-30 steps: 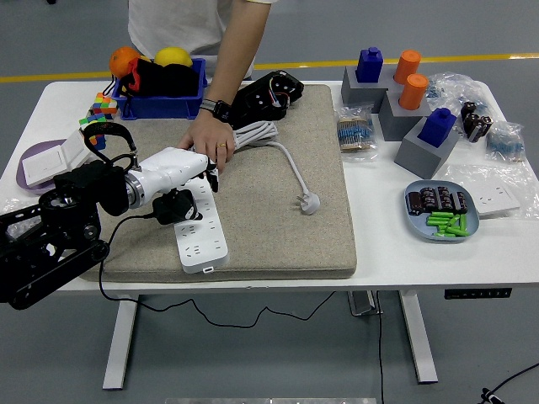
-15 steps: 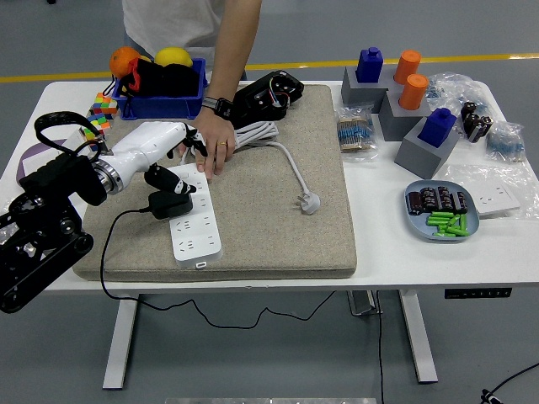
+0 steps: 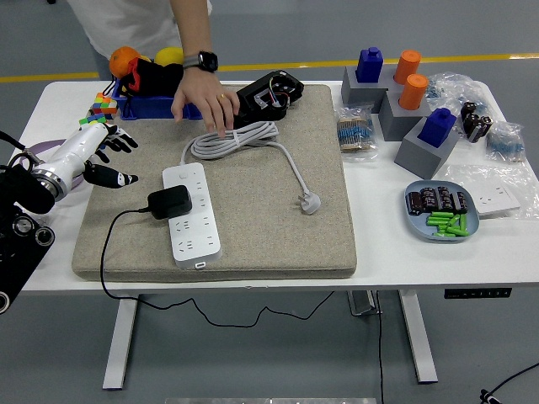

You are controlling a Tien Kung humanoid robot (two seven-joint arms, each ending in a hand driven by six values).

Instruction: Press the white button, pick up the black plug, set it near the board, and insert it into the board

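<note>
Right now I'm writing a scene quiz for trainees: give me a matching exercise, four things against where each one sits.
Things:
1. black plug adapter
2. white three-pin plug
3. green batteries
4. robot's left hand

Places:
A. in the blue-grey oval dish
B. loose on the beige mat, at its cable's end
C. on the white power strip
D. over the mat's left edge, holding nothing

Pairs: 1-C, 2-B, 3-A, 4-D

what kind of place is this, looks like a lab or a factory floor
Probably a robot test bench in a lab or workshop hall: a white table on a grey floor with a yellow line, laid out with practice items like a power strip, a black plug and batteries.
</note>
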